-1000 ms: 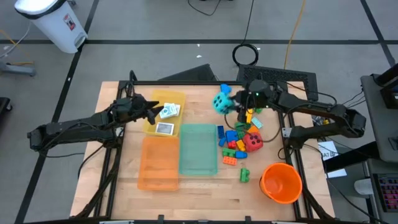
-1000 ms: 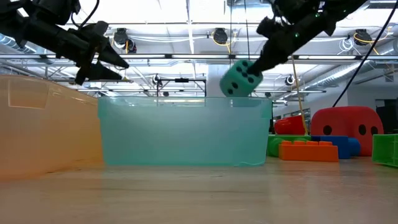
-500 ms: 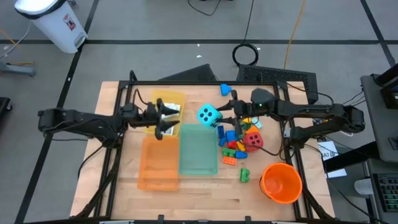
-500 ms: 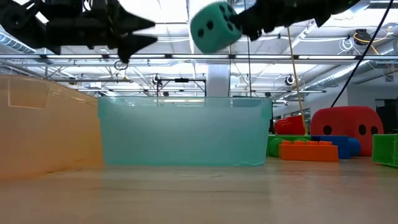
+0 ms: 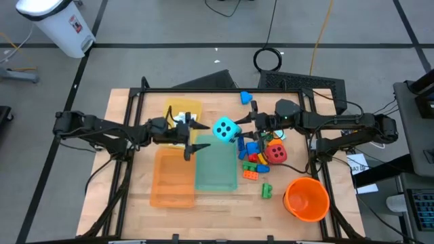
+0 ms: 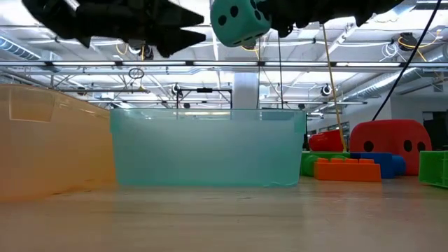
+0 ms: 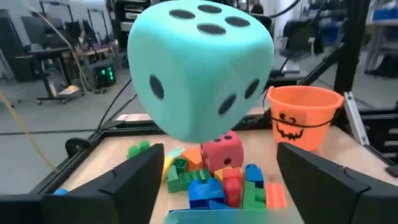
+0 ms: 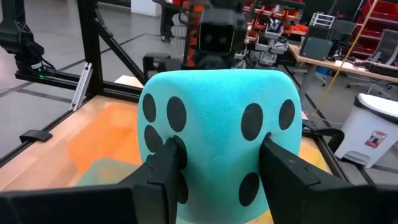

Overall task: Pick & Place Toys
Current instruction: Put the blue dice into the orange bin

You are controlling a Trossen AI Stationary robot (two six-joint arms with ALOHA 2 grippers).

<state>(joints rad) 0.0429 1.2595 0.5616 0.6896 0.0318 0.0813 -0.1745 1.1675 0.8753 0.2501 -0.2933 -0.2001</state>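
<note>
Held aloft over the far end of the teal tray: teal die, clamped in the right end effector, fingers pressed into its dotted faces. Facing it from the other side, left end effector, fingers spread wide, just short of the die and touching nothing. Farther right on the surface: red die amid the loose bricks, beside the orange bucket.

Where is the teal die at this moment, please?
In the high view the teal die is held in the air by the right gripper, above the far end of the teal tray. The open left gripper faces it from the other side.
</note>
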